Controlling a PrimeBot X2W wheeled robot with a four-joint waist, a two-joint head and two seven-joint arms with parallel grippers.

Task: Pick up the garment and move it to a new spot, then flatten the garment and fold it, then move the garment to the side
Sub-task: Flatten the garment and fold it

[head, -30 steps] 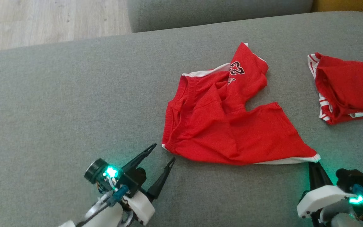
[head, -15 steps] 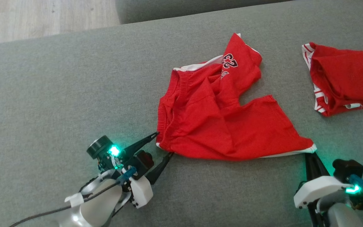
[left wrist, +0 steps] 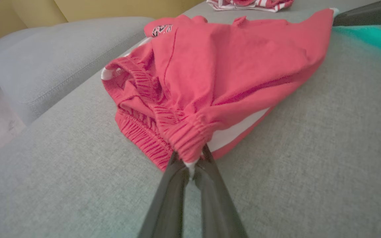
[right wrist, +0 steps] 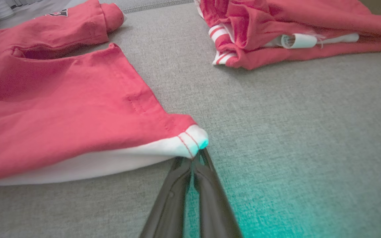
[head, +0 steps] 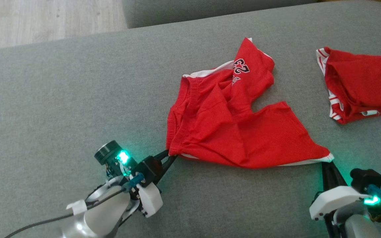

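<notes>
A pair of red sports shorts (head: 230,125) lies crumpled in the middle of the head view, on the flat seat of a grey woven-fabric sofa (head: 61,99). The cloth is a bright, matte red with white edging. A gathered elastic waistband runs down the left side of the heap, ribbed and bunched, with a white strip showing along its upper edge. One leg is folded back toward the upper centre of the frame and carries a black-and-white number 23, seen upside down. The other leg spreads flatter toward the lower right and ends in a white-trimmed hem corner. Deep creases cross the middle where the two legs part.

The left gripper (head: 170,155), at the lower left of the head view, has its two dark fingers pressed together on the lower corner of the waistband. In the left wrist view the gathered elastic and a bit of white fabric sit pinched between the tips. The right gripper (head: 327,163), at the lower right, is likewise closed, its tips meeting at the white hem corner, which the right wrist view shows caught right at the finger ends.

A second red garment with red-and-white striped trim (head: 359,86) lies bundled at the right edge of the head view, well apart from the shorts. A pale wooden floor (head: 45,19) shows at the upper left.
</notes>
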